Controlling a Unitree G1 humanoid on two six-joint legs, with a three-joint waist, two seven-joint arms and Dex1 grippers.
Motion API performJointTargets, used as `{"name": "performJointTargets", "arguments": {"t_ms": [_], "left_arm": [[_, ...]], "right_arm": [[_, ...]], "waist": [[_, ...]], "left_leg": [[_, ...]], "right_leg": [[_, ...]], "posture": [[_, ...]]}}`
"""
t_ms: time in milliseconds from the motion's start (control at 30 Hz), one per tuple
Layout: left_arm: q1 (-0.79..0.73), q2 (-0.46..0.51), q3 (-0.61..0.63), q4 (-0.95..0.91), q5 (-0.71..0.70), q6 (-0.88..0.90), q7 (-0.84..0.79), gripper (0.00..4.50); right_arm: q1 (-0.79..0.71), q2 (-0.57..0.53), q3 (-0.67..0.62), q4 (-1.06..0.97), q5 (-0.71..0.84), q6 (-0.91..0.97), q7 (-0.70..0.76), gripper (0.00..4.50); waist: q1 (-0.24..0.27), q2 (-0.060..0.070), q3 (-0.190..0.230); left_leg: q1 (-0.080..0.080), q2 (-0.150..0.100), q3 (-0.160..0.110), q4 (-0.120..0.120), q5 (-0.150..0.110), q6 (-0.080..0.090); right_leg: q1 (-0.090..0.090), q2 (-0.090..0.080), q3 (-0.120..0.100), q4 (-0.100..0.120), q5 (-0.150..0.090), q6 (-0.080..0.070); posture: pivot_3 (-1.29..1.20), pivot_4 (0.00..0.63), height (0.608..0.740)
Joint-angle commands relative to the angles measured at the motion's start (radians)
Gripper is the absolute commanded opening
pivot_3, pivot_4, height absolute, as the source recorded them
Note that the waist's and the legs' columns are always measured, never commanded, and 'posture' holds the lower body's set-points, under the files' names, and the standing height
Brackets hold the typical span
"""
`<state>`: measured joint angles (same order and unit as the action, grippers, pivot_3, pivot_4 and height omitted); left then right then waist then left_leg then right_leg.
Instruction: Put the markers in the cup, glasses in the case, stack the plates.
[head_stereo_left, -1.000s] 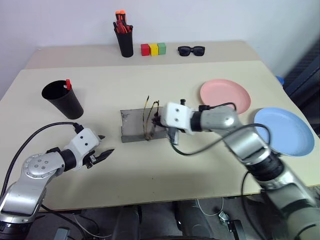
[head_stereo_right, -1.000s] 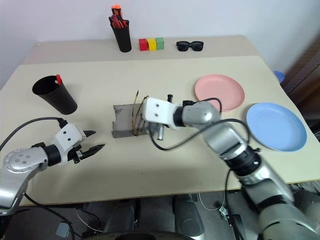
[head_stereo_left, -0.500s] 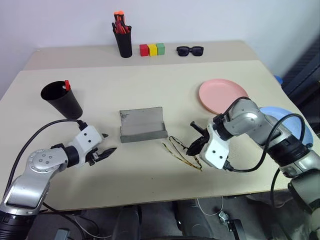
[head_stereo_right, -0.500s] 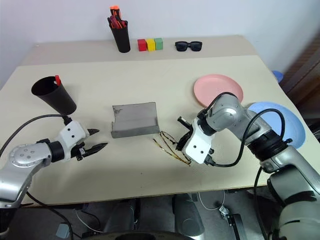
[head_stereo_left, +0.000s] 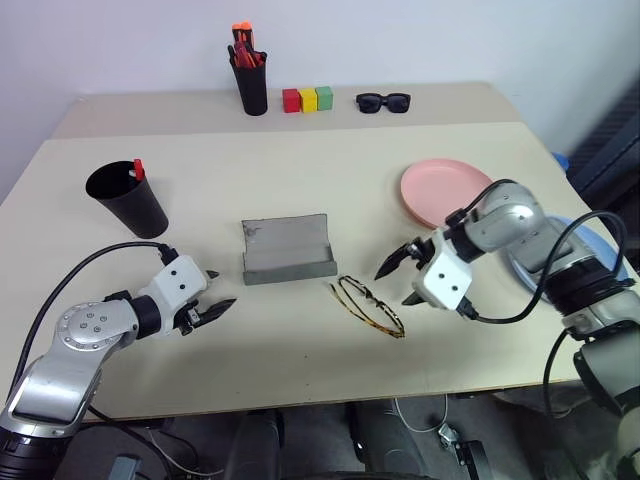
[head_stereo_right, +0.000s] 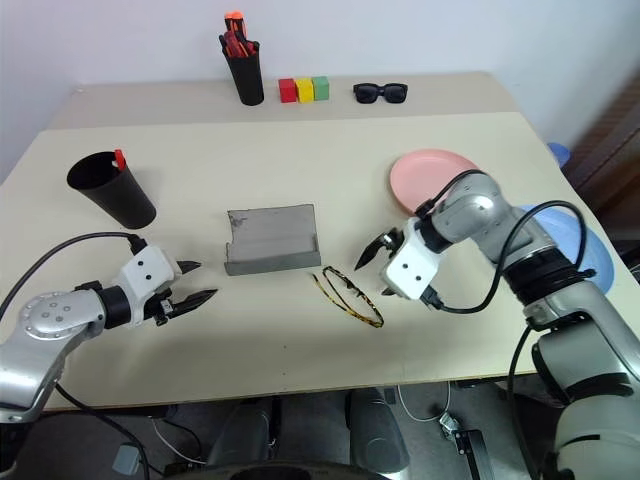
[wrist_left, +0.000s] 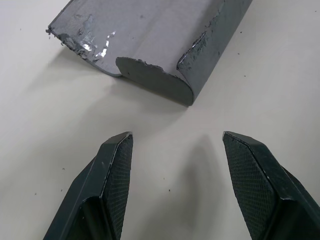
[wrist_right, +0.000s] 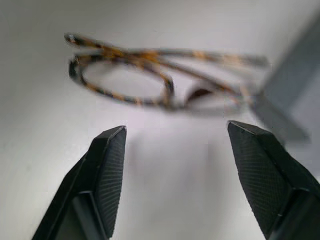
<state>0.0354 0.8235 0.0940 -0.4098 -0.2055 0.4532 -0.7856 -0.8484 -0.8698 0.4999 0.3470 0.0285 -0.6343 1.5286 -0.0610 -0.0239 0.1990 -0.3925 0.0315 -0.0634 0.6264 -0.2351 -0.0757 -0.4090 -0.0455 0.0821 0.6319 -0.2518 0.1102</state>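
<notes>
The tortoiseshell glasses (head_stereo_left: 368, 306) lie folded on the table, just in front and to the right of the grey case (head_stereo_left: 287, 248), whose lid stands open. My right gripper (head_stereo_left: 395, 287) is open a short way to their right, not touching them; the right wrist view has the glasses (wrist_right: 150, 75) beyond its fingertips. My left gripper (head_stereo_left: 222, 290) hovers open left of the case (wrist_left: 150, 45), holding nothing. A red-capped marker (head_stereo_left: 138, 169) sticks out of the black cup (head_stereo_left: 127, 198). The pink plate (head_stereo_left: 445, 190) lies at the right, with the blue plate (head_stereo_right: 597, 252) largely behind my right arm.
Along the back edge stand a black pen holder (head_stereo_left: 250, 85) with orange-red pens, three coloured blocks (head_stereo_left: 307, 98) and black sunglasses (head_stereo_left: 383, 101). Bare tabletop stretches between the cup, the case and the near edge.
My right gripper carried the glasses from the case to the table in front of it, opened and let them go, then drew back to the right. The left arm stayed still.
</notes>
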Motion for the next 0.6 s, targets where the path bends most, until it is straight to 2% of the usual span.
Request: {"name": "performJointTargets", "arguments": {"t_ms": [33,167,333,433,600], "left_arm": [[-0.011,0.008,0.003,-0.021,0.001,-0.004,-0.006,2.91],[-0.017,0.009,0.0,-0.015,0.001,-0.004,-0.01,2.91],[-0.018,0.01,-0.003,-0.014,0.001,-0.003,-0.018,2.91],[-0.029,0.008,-0.012,-0.005,0.004,-0.007,-0.022,2.91],[-0.051,0.008,-0.024,0.013,0.006,-0.013,-0.026,2.91]], "right_arm": [[0.047,-0.042,-0.09,-0.133,0.12,0.275,0.005,3.29],[0.121,-0.07,-0.19,-0.337,0.316,0.753,-0.043,3.29],[0.274,-0.115,-0.293,-0.569,0.525,1.144,-0.12,3.29],[0.356,-0.127,-0.31,-0.628,0.551,1.291,-0.185,3.29],[0.423,-0.106,-0.318,-0.648,0.562,1.404,-0.252,3.29]], "waist": [[0.002,0.0,0.0],[0.002,0.0,0.0],[0.017,0.0,0.0],[0.02,0.0,0.0],[0.018,0.0,0.0]], "left_leg": [[0.0,0.0,0.0,0.0,0.0,0.0],[0.0,0.0,0.0,0.0,0.0,0.0],[0.0,0.0,0.0,0.001,0.0,0.0],[0.0,0.0,0.0,0.001,0.0,0.0],[-0.001,0.0,0.0,0.003,0.0,0.0]], "right_leg": [[0.0,0.0,0.0,0.0,0.0,0.0],[0.0,0.0,0.0,0.001,0.0,0.0],[0.0,0.0,0.0,0.0,0.0,0.0],[0.0,0.0,0.0,0.0,0.0,0.0],[0.0,0.0,0.0,-0.001,0.0,0.0]], "posture": [[0.0,0.15,0.74],[0.0,0.15,0.74],[0.0,0.15,0.74],[0.0,0.15,0.74],[0.0,0.15,0.74]]}}
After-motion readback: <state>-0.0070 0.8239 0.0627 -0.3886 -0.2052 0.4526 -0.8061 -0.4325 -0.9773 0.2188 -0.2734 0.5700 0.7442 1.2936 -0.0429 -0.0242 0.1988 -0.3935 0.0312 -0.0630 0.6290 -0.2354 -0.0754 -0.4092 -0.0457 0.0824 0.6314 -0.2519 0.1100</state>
